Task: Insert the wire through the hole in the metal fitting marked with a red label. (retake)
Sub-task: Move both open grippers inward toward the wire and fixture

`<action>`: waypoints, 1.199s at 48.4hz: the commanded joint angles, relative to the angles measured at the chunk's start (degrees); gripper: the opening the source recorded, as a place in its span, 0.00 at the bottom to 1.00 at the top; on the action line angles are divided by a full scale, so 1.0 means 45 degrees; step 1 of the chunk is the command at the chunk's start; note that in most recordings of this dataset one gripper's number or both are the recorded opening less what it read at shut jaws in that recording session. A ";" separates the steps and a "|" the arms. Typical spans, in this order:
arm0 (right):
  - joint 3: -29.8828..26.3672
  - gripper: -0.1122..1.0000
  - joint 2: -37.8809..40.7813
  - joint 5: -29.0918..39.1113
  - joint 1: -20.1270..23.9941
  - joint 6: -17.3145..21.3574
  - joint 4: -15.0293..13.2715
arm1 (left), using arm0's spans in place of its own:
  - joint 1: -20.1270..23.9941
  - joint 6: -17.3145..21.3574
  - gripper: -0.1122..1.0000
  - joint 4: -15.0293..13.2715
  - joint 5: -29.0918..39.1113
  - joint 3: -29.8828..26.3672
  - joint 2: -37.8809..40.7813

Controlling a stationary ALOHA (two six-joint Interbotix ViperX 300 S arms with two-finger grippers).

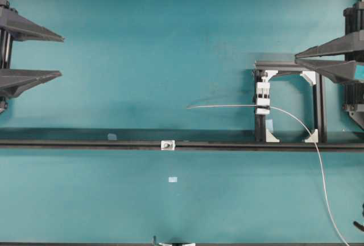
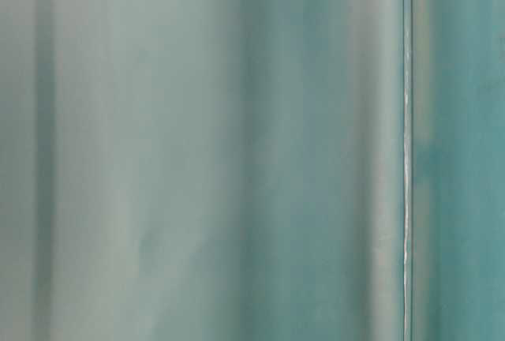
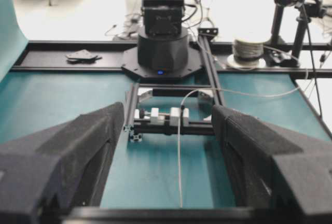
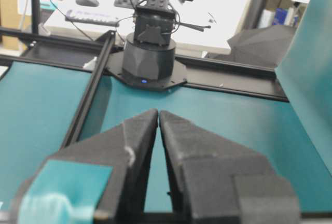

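One wire (image 1: 227,106), one metal fitting (image 1: 167,144), two pincers: left (image 1: 60,56), right (image 1: 297,59).

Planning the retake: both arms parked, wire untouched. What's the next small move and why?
Probably bring the left claw, open and empty, toward the wire near its free end. That end hangs loose left of the white clamp block, well short of the metal fitting on the black rail.

Overhead straight down; wrist views facing opposite arm bases.

Silvery wire (image 1: 227,106), teal table (image 1: 142,58), black rail (image 1: 85,143)
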 commanded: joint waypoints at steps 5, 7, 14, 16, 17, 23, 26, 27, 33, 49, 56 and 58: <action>0.0195 0.22 0.0117 -0.0117 -0.0176 0.0078 0.0020 | 0.0020 0.0000 0.21 -0.0332 -0.0273 0.0098 0.0254; 0.0254 0.16 0.0117 -0.0137 -0.0195 0.0117 0.0039 | 0.0020 0.0000 0.15 -0.0332 -0.0273 0.0117 0.0293; 0.0371 0.11 0.0195 -0.0234 -0.0254 0.0527 0.0098 | 0.0020 0.0000 0.14 -0.0332 -0.0371 0.0117 0.0762; 0.0391 0.11 0.0254 -0.0254 -0.0254 0.0742 0.0117 | 0.0020 0.0000 0.20 -0.0332 -0.0410 0.0098 0.0938; 0.0391 0.11 0.0273 -0.0234 -0.0273 0.0801 0.0117 | 0.0020 0.0000 0.23 -0.0332 -0.0430 0.0117 0.1035; 0.0430 0.24 0.0469 -0.0234 -0.0254 0.1133 0.0098 | 0.0020 0.0020 0.54 -0.0332 -0.0469 0.0137 0.1465; 0.0391 0.39 0.0586 -0.0234 -0.0273 0.1191 0.0117 | 0.0039 0.0020 0.71 -0.0332 -0.0469 0.0137 0.1582; 0.0430 0.45 0.0625 -0.0254 -0.0273 0.1211 0.0117 | 0.0020 0.0020 0.76 -0.0313 -0.0469 0.0137 0.1621; 0.0371 0.78 0.0879 -0.0234 -0.0273 0.1309 0.0156 | 0.0020 0.0020 0.78 -0.0332 -0.0469 0.0176 0.1816; 0.0273 0.82 0.1699 -0.0254 -0.0273 0.1855 0.0156 | 0.0020 0.0020 0.82 -0.0332 -0.0469 0.0195 0.2363; 0.0059 0.82 0.2363 -0.0195 -0.0273 0.1934 0.0156 | 0.0020 0.0000 0.82 -0.0332 -0.0469 0.0078 0.2813; 0.0020 0.82 0.2598 -0.0195 -0.0254 0.1953 0.0137 | 0.0020 -0.0020 0.82 -0.0332 -0.0469 0.0059 0.3008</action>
